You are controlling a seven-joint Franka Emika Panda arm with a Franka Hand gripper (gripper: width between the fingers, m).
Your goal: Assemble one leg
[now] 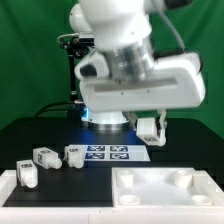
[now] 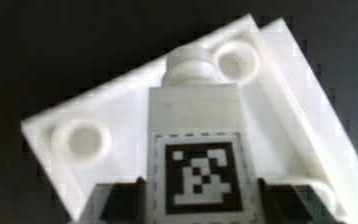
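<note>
My gripper [image 1: 150, 132] is shut on one leg [image 1: 149, 127], a small white post with a black-and-white tag, and holds it in the air above the far edge of the large flat white panel [image 1: 160, 192]. In the wrist view the leg [image 2: 201, 120] fills the middle between my dark fingers [image 2: 126, 196], with its narrow end towards a corner of the panel [image 2: 140, 105]. One round socket [image 2: 234, 63] lies just beside that end and another [image 2: 78, 137] is farther off. Three more legs [image 1: 45, 158] lie on the black table at the exterior view's left.
The marker board [image 1: 110, 153] lies flat on the table behind the panel. A low white rim [image 1: 55, 197] runs along the front at the exterior view's left. The arm's base [image 1: 105, 118] stands behind the marker board, against a green backdrop.
</note>
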